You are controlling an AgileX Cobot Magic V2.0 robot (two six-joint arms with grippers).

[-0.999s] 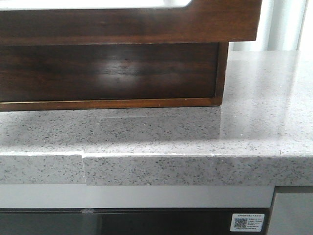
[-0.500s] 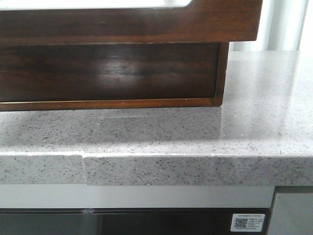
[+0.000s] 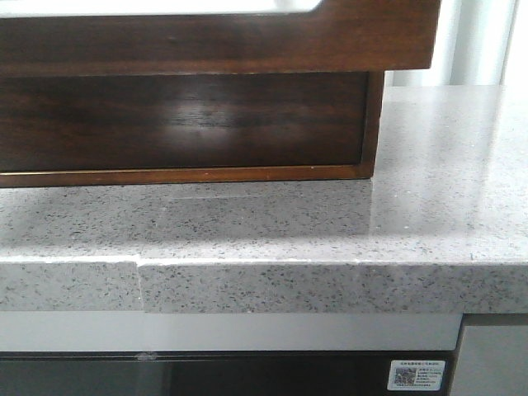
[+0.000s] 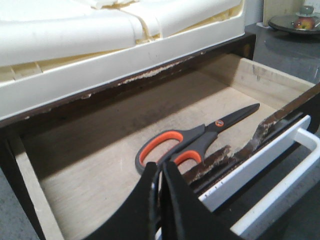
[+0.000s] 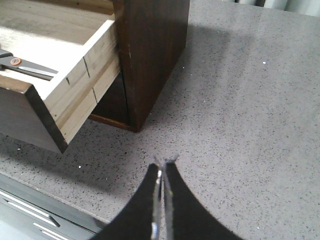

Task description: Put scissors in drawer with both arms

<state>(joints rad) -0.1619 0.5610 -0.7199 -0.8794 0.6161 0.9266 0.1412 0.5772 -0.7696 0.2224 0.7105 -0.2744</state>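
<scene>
Scissors (image 4: 197, 141) lying flat on the pale floor of the pulled-out drawer (image 4: 100, 165), near its front panel, blades closed, already delivered and let go. Left gripper (image 4: 160, 167) poised just above the drawer front with fingers pressed together, holding nothing, probably placed to push it shut. Right gripper (image 5: 164, 161) likewise closed and empty, parked over the speckled counter (image 5: 250, 100), beside the wooden case (image 5: 150, 55).

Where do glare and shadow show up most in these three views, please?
Front view: soft glare on the glossy drawer front. Left wrist view: white tray overexposed, shadow across the drawer floor behind the scissors. Right wrist view: case shadow on the countertop.
</scene>
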